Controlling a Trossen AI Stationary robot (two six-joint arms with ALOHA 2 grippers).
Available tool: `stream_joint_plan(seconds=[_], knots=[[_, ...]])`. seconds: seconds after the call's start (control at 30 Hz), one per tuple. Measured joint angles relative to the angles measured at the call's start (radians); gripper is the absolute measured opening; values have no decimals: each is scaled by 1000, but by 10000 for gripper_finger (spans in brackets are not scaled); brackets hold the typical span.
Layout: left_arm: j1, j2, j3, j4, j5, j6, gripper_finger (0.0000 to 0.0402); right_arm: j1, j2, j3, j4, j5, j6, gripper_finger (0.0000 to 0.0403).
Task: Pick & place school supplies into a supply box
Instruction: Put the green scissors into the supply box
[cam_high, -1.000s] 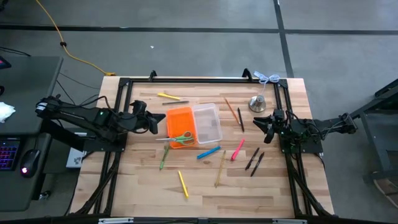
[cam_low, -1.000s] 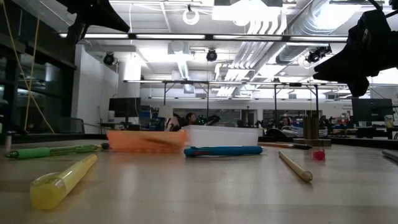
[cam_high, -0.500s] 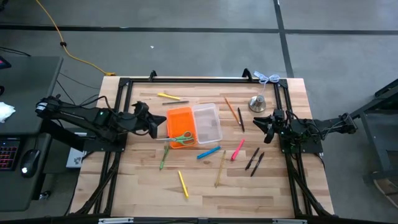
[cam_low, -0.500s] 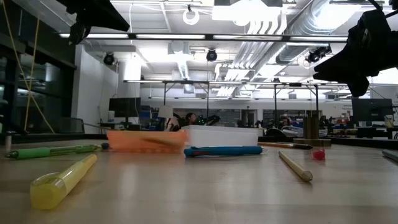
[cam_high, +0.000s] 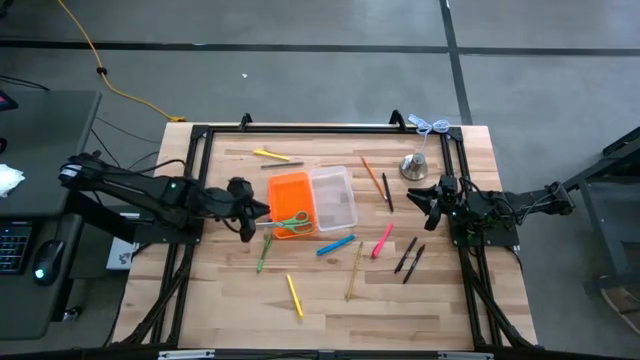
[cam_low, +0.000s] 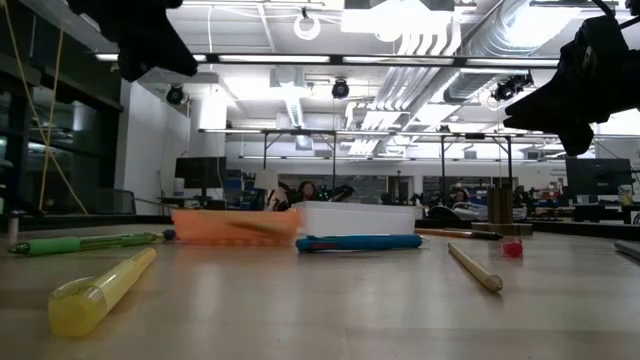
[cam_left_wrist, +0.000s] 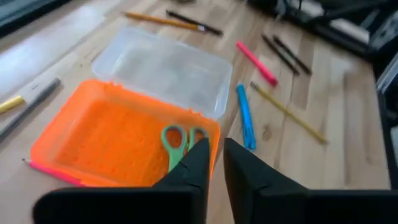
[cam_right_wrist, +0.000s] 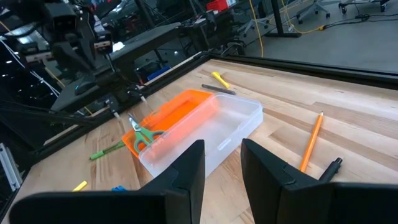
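Note:
The supply box lies open at the table's middle, with its orange half (cam_high: 290, 195) to the left of its clear half (cam_high: 334, 197). Green-handled scissors (cam_high: 291, 222) lie in the orange half at its near end (cam_left_wrist: 183, 140). My left gripper (cam_high: 257, 212) hovers just left of the scissors, its fingers (cam_left_wrist: 216, 149) a narrow gap apart with nothing between them. My right gripper (cam_high: 421, 196) waits open at the table's right (cam_right_wrist: 222, 149). Pens, pencils and markers lie loose on the wood: blue (cam_high: 335, 245), pink (cam_high: 382, 240), green (cam_high: 263, 255), yellow (cam_high: 295, 296).
A silver bell-shaped object (cam_high: 414, 166) stands at the far right. A yellow marker (cam_high: 270, 154) lies beyond the box, an orange pencil (cam_high: 371, 177) and a black pen (cam_high: 386, 192) to its right, two black pens (cam_high: 408, 258) near the right arm. Black frame rails (cam_high: 190, 180) edge the table.
My left gripper has moved toward the table's near edge, sinking a little and rolling about its own line, and now stands beside the near end of the orange half. The box and the supplies have stayed where they were.

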Motion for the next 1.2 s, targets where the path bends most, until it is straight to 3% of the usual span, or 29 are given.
stream_joint_plan(seconds=[0.27,0.53,0.87,1.2], knots=[[0,121,14,-6,48,117,153,0,0,0,0,0,0,83],[74,299,165,-185,117,215,193,0,0,0,-1,0,0,83],[246,444,304,-266,326,412,207,0,0,0,-1,-3,0,83],[282,586,336,-317,430,546,207,0,0,0,-3,-4,0,83]])
